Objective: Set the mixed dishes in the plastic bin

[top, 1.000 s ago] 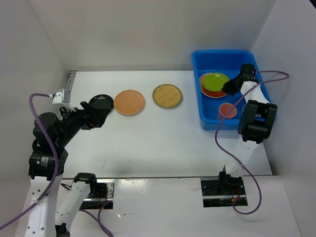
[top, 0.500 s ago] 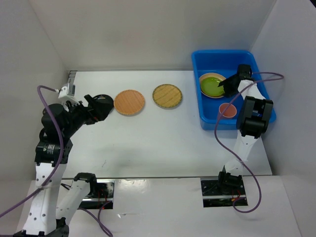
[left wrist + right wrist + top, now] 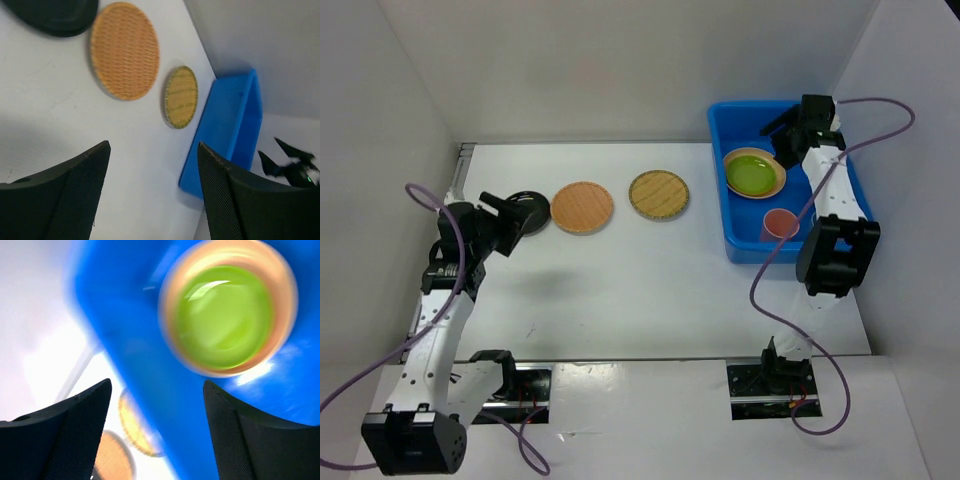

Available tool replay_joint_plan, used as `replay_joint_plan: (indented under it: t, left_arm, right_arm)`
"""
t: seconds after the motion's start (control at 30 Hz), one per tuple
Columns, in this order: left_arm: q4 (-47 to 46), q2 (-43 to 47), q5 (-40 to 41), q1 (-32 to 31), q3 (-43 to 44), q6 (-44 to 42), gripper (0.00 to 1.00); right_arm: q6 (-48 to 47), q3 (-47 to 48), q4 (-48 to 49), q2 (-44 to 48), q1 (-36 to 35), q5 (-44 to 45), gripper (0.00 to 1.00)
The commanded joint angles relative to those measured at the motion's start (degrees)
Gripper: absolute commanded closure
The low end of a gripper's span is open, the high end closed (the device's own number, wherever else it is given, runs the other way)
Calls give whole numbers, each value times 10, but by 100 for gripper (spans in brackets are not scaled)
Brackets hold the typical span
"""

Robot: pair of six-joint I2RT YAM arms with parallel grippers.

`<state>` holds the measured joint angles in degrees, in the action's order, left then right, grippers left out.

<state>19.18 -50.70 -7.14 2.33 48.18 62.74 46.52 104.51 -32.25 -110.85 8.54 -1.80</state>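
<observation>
Top external view first: the plastic bin sits at the far right of the table, hard against the right wall. Inside it a lime green plate lies flat on top of a tan-rimmed plate, of which only the edge shows. A pink cup stands upright in the near part of the bin, just beside that stack.

The right gripper hangs over the far end of the bin, above and beyond the lime green plate. From its own wrist camera the two fingers stand wide apart with nothing between them, and the blurred green plate shows past them, so it holds nothing.

Over on the left, three dishes lie out on the table in a rough row, well apart from the bin. The black plate comes first, then the light wood plate just beside it, and the woven bamboo plate a little further toward the bin.

The left gripper hangs well above the black plate's left edge. It does not touch the rim. Its wrist camera shows the fingers spread and empty, with the black plate beyond them rather than between them
</observation>
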Motion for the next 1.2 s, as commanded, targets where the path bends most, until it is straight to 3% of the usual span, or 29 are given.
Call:
replay_joint_plan:
  t: [0.0, 0.03, 0.27, 0.33, 0.43, 0.5, 0.77, 1.17]
  left_arm:
    - [-90, -7, -44, 52, -78, 123, 23]
    - [-109, -15, -45, 58, -93, 152, 23]
    - [-146, -139, -24, 76, -79, 139, 63]
    - [-164, -162, -24, 76, -86, 139, 60]
    - [-177, -200, -24, 81, -86, 118, 39]
    - [-187, -223, -24, 87, -86, 94, 35]
    - [-271, -285, 18, 93, -117, 100, 33]
    - [-364, -447, -8, 109, -81, 100, 37]
  right_arm:
    - [-13, 33, -1, 104, -39, 37, 20]
    - [-13, 39, -1, 110, -49, 37, 20]
    - [-20, 60, -14, 140, -134, -22, 20]
    - [-26, 60, -14, 140, -157, -35, 20]
    - [-32, 65, -14, 145, -174, -70, 20]
    - [-32, 65, -14, 150, -179, -105, 20]
    - [-50, 59, -34, 208, -207, -130, 20]
    - [-50, 13, -22, 274, -212, -143, 20]
